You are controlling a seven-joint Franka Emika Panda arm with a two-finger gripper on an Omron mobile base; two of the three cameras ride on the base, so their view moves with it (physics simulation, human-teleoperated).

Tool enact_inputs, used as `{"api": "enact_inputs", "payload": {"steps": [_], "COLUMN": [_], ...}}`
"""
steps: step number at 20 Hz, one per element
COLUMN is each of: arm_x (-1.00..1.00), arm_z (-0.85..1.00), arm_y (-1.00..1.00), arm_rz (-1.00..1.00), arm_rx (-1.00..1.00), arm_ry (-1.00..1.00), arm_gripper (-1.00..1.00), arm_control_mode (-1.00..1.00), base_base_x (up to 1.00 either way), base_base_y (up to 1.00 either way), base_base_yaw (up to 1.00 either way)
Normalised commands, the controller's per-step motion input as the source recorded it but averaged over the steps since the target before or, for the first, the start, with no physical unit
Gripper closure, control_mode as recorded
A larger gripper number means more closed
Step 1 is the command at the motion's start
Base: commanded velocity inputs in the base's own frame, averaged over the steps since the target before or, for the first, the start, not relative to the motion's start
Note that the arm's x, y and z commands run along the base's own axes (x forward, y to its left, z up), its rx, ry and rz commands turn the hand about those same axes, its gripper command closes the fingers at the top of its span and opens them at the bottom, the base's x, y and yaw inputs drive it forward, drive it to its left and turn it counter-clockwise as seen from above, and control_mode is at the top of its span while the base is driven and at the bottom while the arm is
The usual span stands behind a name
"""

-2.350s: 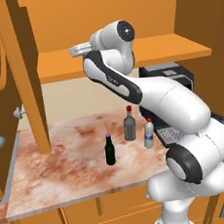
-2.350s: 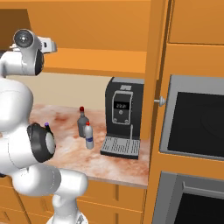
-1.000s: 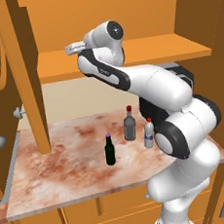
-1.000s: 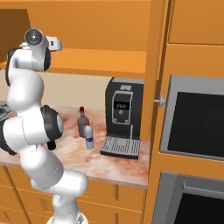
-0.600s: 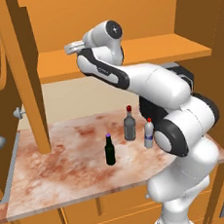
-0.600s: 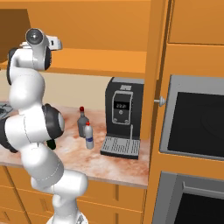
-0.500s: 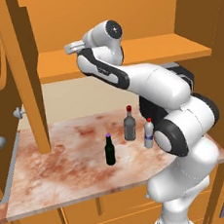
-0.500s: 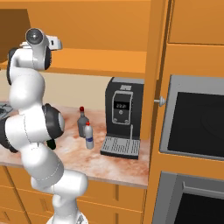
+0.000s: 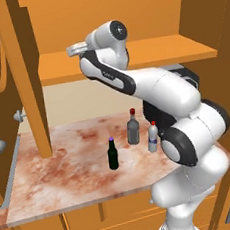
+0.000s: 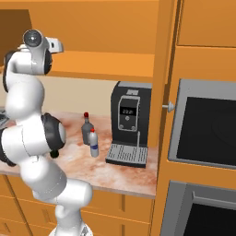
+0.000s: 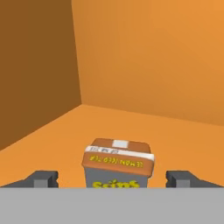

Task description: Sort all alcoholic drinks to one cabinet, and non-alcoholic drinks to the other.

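A small juice carton [image 11: 119, 164] with an orange top and yellow lettering stands upright on the upper cabinet shelf [image 9: 150, 53]. My gripper [image 11: 113, 179] is open, one fingertip on each side of the carton and apart from it. In the base views the hand [image 9: 76, 49] [image 10: 55, 44] reaches onto that shelf. On the counter stand a dark beer bottle [image 9: 112, 154] with a purple cap, a grey bottle [image 9: 133, 128] [image 10: 86, 129] with a red cap, and a white plastic bottle [image 9: 152, 137] [image 10: 94, 144] with a blue label.
An open cabinet door [image 9: 20, 76] hangs left of the shelf. A black coffee machine [image 10: 130, 122] stands at the counter's right end, beside a wall oven [image 10: 205, 133]. The marbled counter [image 9: 67, 167] has free room at its left.
Since the earliest frame the hand has swung left and further onto the shelf. Over the last second the arm has barely moved.
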Motion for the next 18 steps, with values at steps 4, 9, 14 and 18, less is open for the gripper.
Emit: {"api": "enact_inputs", "payload": {"steps": [4,9,14,18], "arm_x": [-0.43,-0.54,-0.71,-0.91], "arm_z": [0.00,0.00,0.00,0.01], "arm_y": [-0.12,-0.25,-0.28,-0.22], "arm_rz": [0.00,-0.02,-0.06,-0.10], "arm_rx": [0.00,0.00,0.00,0.00], "arm_ry": [-0.03,-0.04,-0.03,-0.02], "arm_gripper": [-1.00,-1.00,-1.00,-1.00], "arm_control_mode": [-1.00,-1.00,-1.00,-1.00], "base_base_x": [0.00,0.00,0.00,0.00], "base_base_y": [0.00,0.00,0.00,0.00], "base_base_yaw": [0.00,0.00,0.00,0.00]}}
